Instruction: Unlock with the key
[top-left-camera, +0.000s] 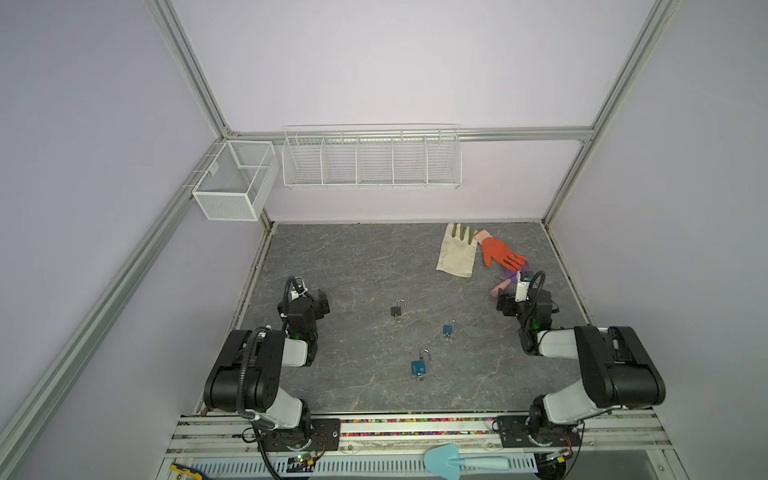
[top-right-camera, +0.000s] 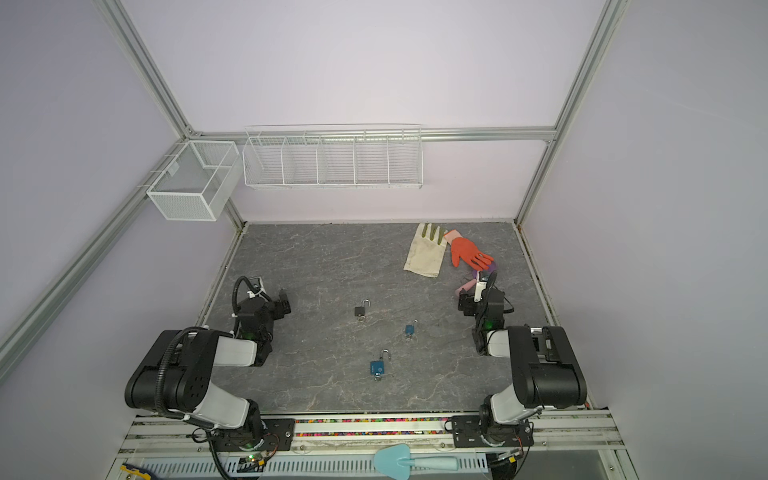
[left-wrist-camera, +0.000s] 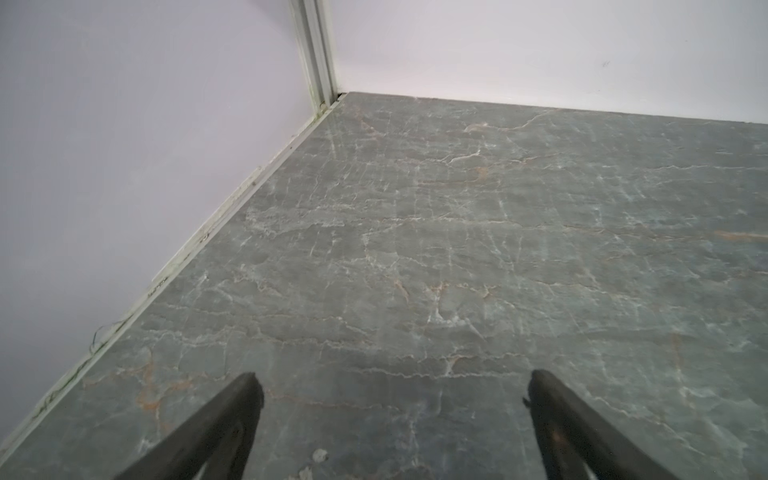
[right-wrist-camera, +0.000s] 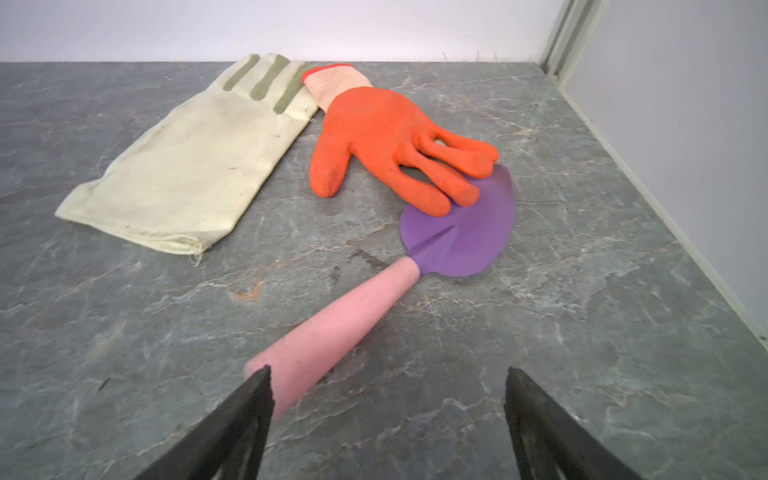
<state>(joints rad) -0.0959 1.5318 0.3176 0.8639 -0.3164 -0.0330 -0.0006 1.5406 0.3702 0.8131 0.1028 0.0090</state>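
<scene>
**Desk:** What are your grippers doing?

**Me:** My left gripper (left-wrist-camera: 395, 376) has its fingers spread wide with nothing between them, only bare tabletop (left-wrist-camera: 457, 249) below. My right gripper (right-wrist-camera: 387, 372) is spread wide too and holds nothing. The pink handle of a purple-bladed trowel (right-wrist-camera: 457, 241) ends just beside one finger; I can't tell if they touch.

**Desk:** And the locks?

**Me:** I'll place everything from the black padlock (top-left-camera: 397, 309), which lies mid-table. The left gripper sits well to its left and the right gripper well to its right. The small blue padlock (top-left-camera: 448, 329) lies near it, to the right and toward the arm bases. The larger blue padlock (top-left-camera: 419, 365) lies further toward the bases. All three shackles point at the back wall. A silver bit (top-left-camera: 398, 318) shows at the near end of the black body, too small for me to call a key.

**Desk:** The surface, the room?

**Me:** The surface is a grey marble-look slab with pale veins and a few rusty streaks. Beyond the black padlock and to its right lies a cream glove (top-left-camera: 457, 253). An orange glove (top-left-camera: 498, 253) has its cuff against the cream fingers and its own fingers on the trowel blade. The walls are pale lilac, with aluminium posts in the corners. High beyond the padlock, a white wire rack (top-left-camera: 372, 160) of five compartments hangs on the back wall. A white mesh box (top-left-camera: 232, 183) hangs on the left wall. Behind the bases, a teal trowel (top-left-camera: 457, 460) lies on the front rail.
</scene>
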